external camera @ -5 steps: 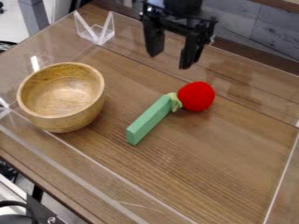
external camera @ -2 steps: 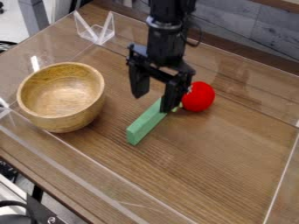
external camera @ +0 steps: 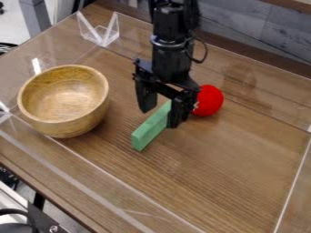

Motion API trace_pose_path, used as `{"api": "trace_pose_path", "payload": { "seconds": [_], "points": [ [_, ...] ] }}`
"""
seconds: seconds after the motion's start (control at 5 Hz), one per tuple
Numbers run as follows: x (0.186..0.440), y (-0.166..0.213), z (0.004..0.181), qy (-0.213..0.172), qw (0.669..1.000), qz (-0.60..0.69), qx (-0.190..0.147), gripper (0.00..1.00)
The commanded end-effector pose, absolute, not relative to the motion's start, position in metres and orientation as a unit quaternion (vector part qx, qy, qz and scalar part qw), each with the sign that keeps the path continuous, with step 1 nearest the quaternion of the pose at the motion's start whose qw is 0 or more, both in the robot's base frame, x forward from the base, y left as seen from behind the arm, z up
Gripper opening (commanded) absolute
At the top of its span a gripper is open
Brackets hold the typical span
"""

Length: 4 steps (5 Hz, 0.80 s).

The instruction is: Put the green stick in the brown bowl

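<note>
The green stick lies flat on the wooden table, angled from lower left to upper right, its far end near a red strawberry-like toy. My gripper points straight down over the stick's upper half, open, with one finger on either side of it; I cannot tell if the tips touch the stick. The brown bowl stands empty to the left, a short gap away from the stick.
A clear acrylic wall rims the table along the front and left edges. A small clear stand sits at the back left. The red toy is close to the gripper's right finger.
The gripper has come down from above the back of the table and toward the camera, ending low over the green stick. Its jaws stayed open. The stick, bowl and toy have not moved.
</note>
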State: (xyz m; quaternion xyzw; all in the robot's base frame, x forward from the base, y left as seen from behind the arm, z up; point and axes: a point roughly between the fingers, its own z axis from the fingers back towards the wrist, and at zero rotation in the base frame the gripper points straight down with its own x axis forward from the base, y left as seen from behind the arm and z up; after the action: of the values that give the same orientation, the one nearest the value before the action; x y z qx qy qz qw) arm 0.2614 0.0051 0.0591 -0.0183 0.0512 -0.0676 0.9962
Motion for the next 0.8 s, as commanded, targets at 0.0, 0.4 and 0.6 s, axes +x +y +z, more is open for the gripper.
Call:
{"api": "trace_pose_path", "payload": {
  "seconds": [0.0,0.4,0.6],
  "points": [
    [0.266,0.009,0.062,0.025,0.997,-0.064,-0.019,1.0],
    [0.268,0.01,0.047,0.021,0.998,-0.063,-0.02,1.0],
    [0.269,0.011,0.041,0.019,0.998,-0.062,-0.02,0.0]
  ]
}}
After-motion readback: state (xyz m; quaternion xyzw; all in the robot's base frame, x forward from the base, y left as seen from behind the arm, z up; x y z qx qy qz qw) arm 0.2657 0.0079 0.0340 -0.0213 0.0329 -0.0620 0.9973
